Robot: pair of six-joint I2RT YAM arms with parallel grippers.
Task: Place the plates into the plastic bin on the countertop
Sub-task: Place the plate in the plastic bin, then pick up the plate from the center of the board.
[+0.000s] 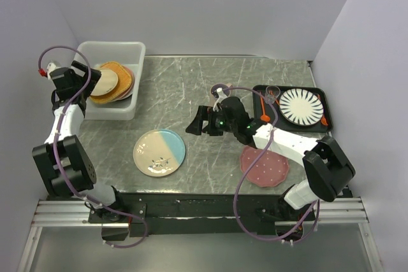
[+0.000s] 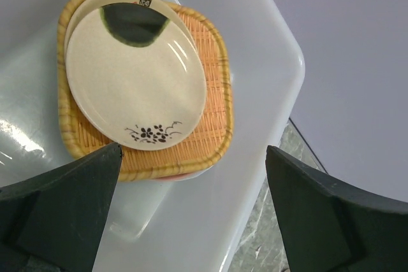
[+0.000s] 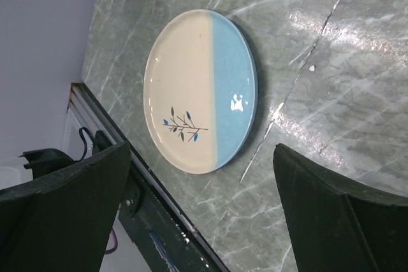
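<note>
One cream-and-blue plate [image 1: 159,152] lies on the countertop [image 1: 217,87].

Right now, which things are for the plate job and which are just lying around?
For the job:
plastic bin
floral plate, already in it
cream-and-blue plate
pink dotted plate
striped plate

Just lying about:
black tray under the striped plate

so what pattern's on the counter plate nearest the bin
That plate is half cream, half light blue, with a leafy sprig; clearest in right wrist view.
</note>
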